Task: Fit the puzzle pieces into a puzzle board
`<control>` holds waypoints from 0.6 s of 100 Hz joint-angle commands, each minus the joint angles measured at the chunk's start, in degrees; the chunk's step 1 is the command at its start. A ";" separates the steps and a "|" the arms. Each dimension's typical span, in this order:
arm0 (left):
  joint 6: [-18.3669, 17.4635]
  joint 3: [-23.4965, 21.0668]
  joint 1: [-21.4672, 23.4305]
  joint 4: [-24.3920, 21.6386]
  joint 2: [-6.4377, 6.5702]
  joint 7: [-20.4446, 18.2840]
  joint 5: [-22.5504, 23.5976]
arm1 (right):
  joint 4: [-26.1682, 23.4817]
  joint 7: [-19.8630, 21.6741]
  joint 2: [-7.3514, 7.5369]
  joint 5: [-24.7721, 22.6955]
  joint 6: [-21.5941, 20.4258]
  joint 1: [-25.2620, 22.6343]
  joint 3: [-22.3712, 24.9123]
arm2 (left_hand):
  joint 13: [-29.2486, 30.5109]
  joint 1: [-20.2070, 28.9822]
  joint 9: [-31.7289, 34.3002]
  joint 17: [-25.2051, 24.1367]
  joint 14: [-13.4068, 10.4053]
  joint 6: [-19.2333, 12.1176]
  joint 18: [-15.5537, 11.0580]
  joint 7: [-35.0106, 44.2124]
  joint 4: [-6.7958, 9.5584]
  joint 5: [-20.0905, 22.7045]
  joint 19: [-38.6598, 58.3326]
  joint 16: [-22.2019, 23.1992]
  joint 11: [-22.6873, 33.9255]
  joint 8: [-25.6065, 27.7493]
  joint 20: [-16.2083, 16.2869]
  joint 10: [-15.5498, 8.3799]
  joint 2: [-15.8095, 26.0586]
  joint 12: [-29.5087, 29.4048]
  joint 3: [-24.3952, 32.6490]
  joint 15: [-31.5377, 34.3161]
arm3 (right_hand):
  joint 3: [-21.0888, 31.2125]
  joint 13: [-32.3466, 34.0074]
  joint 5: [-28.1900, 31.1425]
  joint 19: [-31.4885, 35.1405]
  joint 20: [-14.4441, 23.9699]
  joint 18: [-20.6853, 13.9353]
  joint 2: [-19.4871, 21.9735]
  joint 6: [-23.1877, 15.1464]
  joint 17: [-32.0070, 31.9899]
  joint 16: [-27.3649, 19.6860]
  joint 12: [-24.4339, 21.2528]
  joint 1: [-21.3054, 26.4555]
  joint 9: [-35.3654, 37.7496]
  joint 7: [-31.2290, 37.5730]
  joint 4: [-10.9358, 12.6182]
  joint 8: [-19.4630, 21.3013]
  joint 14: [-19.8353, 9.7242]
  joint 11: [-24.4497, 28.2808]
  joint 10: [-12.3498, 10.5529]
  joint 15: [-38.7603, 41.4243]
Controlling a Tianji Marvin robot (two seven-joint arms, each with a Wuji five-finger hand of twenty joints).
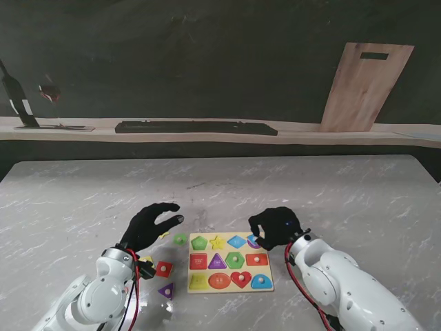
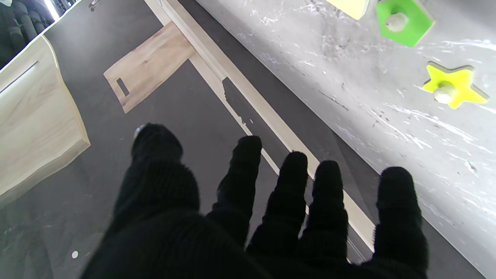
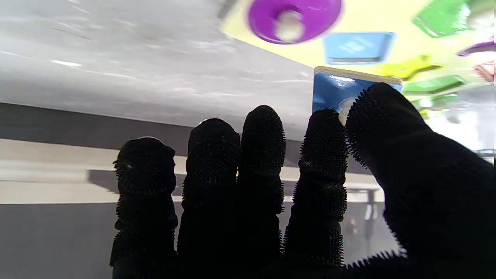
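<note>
- Right hand [image 3: 310, 201] pinches a blue piece [image 3: 333, 91] between thumb and forefinger, above the puzzle board [image 1: 230, 287].
- Left hand [image 1: 148, 226] spread, holding nothing; green pentagon [image 2: 403, 21] lies just beyond its fingertips.

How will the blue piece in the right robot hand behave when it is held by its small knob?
The blue piece looks flat, stiff and probably light, so it should not bend. Pinched only at its pale knob by the right robot hand, it may swivel. Its glossy face suggests it could slide easily on the board.
</note>
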 commanded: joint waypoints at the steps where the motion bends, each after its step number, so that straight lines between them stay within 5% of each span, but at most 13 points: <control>1: -0.20 -0.17 0.37 -0.45 -0.12 0.18 -0.05 | 0.35 -0.20 -1.91 0.45 -0.20 1.35 -1.80 | -0.27 0.73 -0.73 -0.62 0.50 -0.36 -9.99 -0.74 1.29 0.56 -0.34 0.18 -0.50 -0.29 -0.45 -0.23 1.72 -0.52 -0.60 -0.31 | 3.05 1.27 3.57 2.03 0.43 0.40 -0.14 -3.27 -0.59 1.12 1.11 3.72 0.49 1.53 2.29 0.11 -1.48 2.17 0.96 2.48; 23: -0.33 -0.43 0.61 -0.64 -0.17 0.52 0.05 | 5.03 -0.79 -3.20 4.24 2.35 7.54 -10.26 | -0.22 0.72 -0.66 -0.62 0.43 -0.41 -10.01 -0.67 1.28 0.62 -0.35 0.19 -0.43 -0.25 -0.47 -0.28 1.68 -0.49 -0.60 -0.28 | 3.26 0.43 4.59 1.52 0.54 0.48 -1.06 -3.17 -1.71 1.57 2.50 3.83 -0.24 1.12 2.09 -0.82 -1.58 2.91 0.68 3.03; 60: -0.47 -0.74 0.90 -0.85 -0.16 0.57 0.09 | 10.24 1.45 -4.25 8.12 5.37 12.77 -16.58 | -0.19 0.71 -0.62 -0.57 0.41 -0.44 -9.97 -0.57 1.28 0.58 -0.29 0.20 -0.41 -0.23 -0.45 -0.26 1.70 -0.48 -0.58 -0.26 | 3.47 -0.18 4.99 1.22 0.67 0.41 -1.48 -3.20 -2.23 1.79 3.40 3.77 -0.94 1.05 1.97 -1.54 -1.69 3.22 0.41 3.13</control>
